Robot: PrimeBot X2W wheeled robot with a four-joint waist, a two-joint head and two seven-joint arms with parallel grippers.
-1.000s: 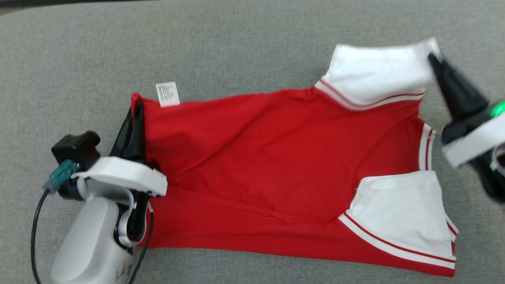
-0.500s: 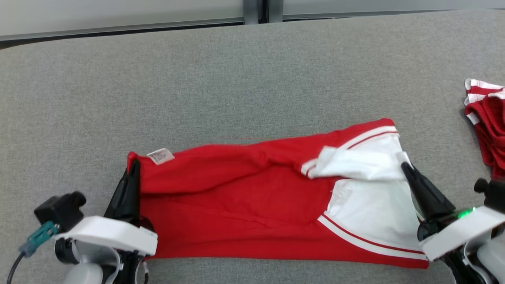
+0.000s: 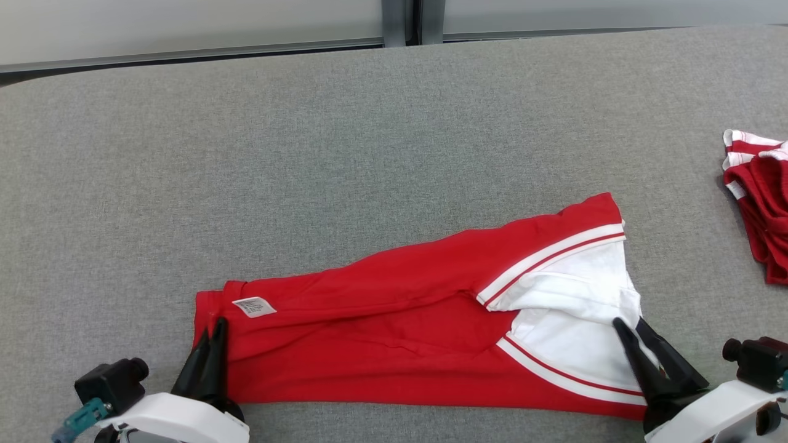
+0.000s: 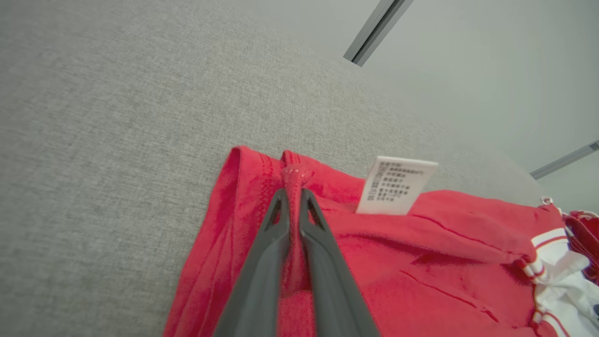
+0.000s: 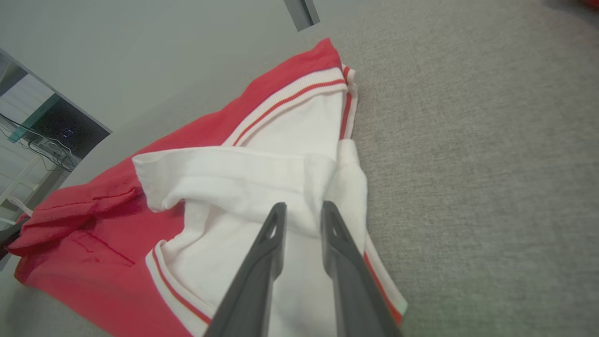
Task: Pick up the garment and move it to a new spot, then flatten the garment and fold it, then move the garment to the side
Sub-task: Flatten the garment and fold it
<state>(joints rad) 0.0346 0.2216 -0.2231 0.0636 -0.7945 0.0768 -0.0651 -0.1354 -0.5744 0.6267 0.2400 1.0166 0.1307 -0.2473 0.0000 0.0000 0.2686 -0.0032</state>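
White tag on red garment carries rows of dark print. Print too small to read.

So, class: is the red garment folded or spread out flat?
Folded: the red garment lies doubled lengthwise, one white sleeve lying over the other.

From my console I looked down on a grey woven work surface that ran wide from side to side, its weave even and matte under flat, soft light. Past its far edge stood pale grey-green wall panels, split by a dark upright post, with a thin dark rail along their foot. On the right wrist feed, off beyond the surface, I made out a dark opening with loose cables strung below it.
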